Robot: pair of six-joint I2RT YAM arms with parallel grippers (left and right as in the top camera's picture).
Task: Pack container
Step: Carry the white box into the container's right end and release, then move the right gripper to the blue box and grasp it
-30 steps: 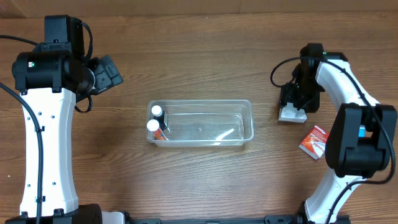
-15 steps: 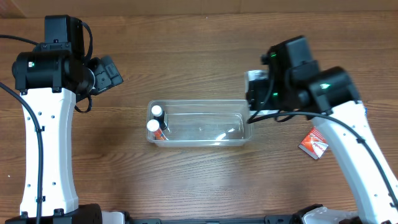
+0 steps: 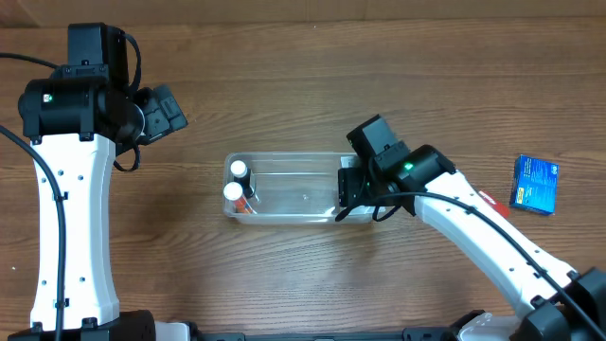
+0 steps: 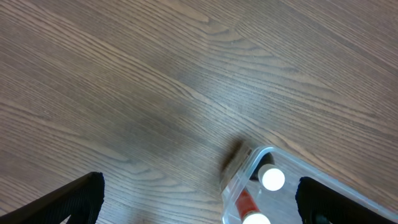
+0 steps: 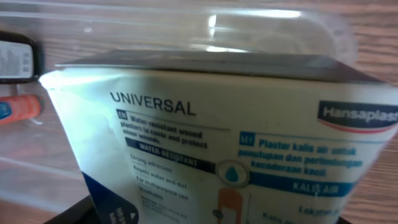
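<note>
The right jaws gripped a plaster box [image 5: 217, 143] at the container's [image 3: 303, 157] right end; the left jaws stood wide apart.

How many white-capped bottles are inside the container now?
2. One bottle stands in the container's far left corner, the other bottle in its near left corner. More may be hidden.

Print read on the plaster box [image 5: 211, 143], right wrist view
"UNIVERSAL" is printed at the left of its white face, with "WATER-RESISTANT" on a dark band below it; "Hansaplast" is seen on a blue band at the right edge, partly cut off; "MY Plaster kalis air untuk penutupan dan perlindungan kecederaan kecil" and "KALIS AIR" are set beneath; the print on the blue packet [image 3: 535, 184] cannot be read
</note>
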